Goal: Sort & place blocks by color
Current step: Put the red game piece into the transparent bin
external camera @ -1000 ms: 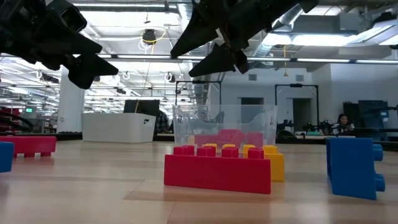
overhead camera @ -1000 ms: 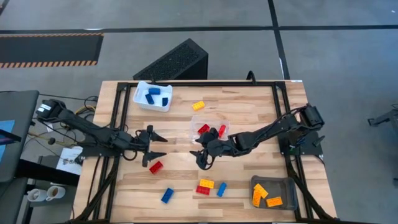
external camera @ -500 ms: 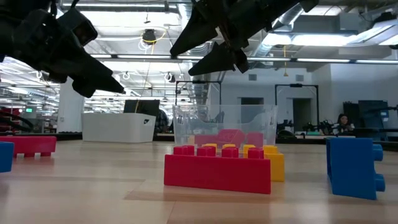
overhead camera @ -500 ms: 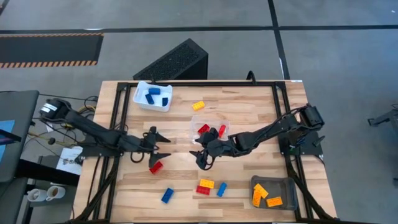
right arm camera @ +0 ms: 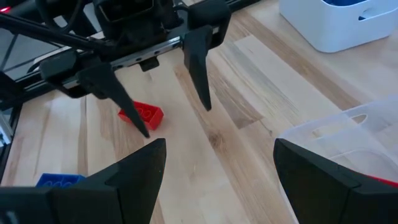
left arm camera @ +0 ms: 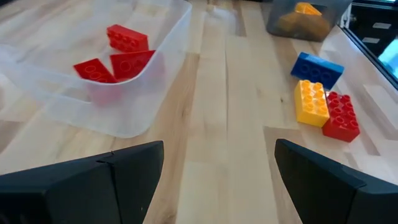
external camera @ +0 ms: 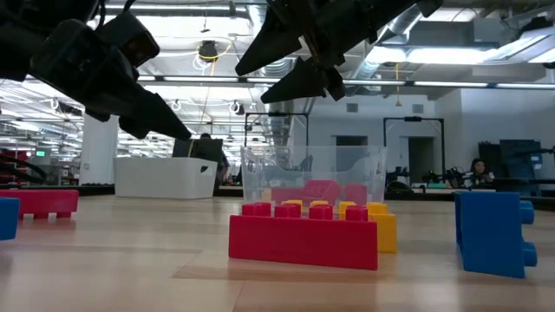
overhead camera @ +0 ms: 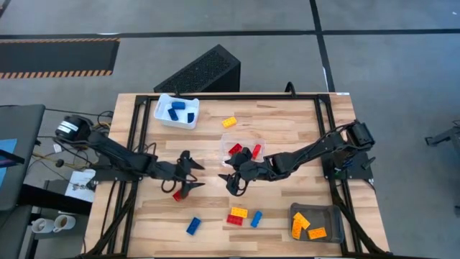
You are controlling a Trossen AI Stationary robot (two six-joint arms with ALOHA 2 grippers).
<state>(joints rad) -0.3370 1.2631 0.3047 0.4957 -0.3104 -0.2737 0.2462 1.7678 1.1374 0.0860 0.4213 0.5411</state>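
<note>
Nearest the front edge of the wooden table [overhead camera: 287, 129] we see a blue brick [overhead camera: 192, 226] lying alone, then a cluster of a red brick [overhead camera: 235, 219], a yellow brick [overhead camera: 238, 212] touching it, and a second blue brick [overhead camera: 256, 219] just beside them. At the front right corner sits the grey tray [overhead camera: 317, 223] holding yellow-orange bricks [overhead camera: 301, 224].

Farther in, around the table's middle, our left gripper [overhead camera: 190, 175] hangs with its fingers spread wide and holding nothing; a lone red brick [overhead camera: 177, 195] lies on the wood just beside and below those fingertips, partly hidden from above but plain in the right wrist view [right arm camera: 141, 115]. Facing it, near but apart, our right gripper [overhead camera: 232, 178] is also spread wide and empty, poised above the table close to the clear tray [overhead camera: 224, 146].

That clear tray holds three red bricks [overhead camera: 244, 151], seen clearly from the left wrist [left arm camera: 116, 55].

Beyond it, a single yellow brick [overhead camera: 229, 122] rests alone on the wood. At the far left corner the white tray [overhead camera: 163, 115] contains blue bricks [overhead camera: 182, 111].

Off the table's far edge a dark slanted box [overhead camera: 203, 70] stands on the floor.
</note>
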